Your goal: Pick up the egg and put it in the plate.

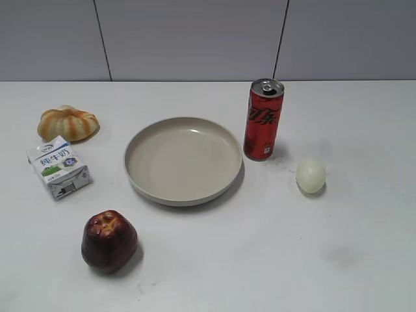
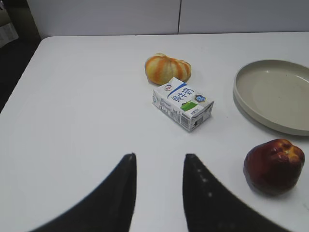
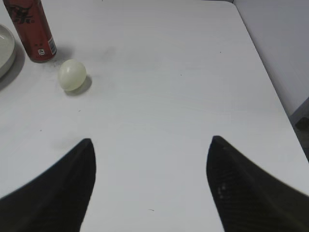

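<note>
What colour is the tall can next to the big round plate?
The tall metal can is red with black lettering, clearest in the exterior view.

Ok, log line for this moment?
stage: pre-grasp | egg: on table, right of can | plate: empty | right tool: open, clear of egg

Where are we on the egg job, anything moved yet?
Nothing looks done: the egg sits on the table right of the can, and the plate is empty. Nothing in hand: right gripper open, well short of the egg. Left: grasp, carry, place.
</note>
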{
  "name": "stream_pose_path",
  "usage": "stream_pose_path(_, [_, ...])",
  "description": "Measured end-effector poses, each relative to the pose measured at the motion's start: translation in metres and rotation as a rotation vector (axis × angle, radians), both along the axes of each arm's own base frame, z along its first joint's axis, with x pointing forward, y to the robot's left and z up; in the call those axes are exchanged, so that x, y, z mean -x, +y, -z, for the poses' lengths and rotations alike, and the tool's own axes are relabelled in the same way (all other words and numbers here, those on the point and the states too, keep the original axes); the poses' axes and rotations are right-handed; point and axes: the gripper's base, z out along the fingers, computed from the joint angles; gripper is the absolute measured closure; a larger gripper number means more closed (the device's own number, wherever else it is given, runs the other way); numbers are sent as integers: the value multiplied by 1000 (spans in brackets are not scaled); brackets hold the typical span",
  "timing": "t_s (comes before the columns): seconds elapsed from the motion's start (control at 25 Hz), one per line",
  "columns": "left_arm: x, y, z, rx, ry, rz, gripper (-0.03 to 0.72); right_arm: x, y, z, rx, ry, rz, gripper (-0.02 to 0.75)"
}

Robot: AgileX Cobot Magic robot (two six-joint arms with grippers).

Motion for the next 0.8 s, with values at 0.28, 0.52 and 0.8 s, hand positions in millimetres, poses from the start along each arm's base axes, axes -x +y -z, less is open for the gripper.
stream_pose_path(0.28, [0,0,0,0,0,0,448,0,0,0,0,0,0,195])
stream_pose_path(0.52, [0,0,0,0,0,0,448,0,0,0,0,0,0,195])
stream_pose_path(0.8, [0,0,0,0,0,0,448,-6,0,0,0,32,0,195])
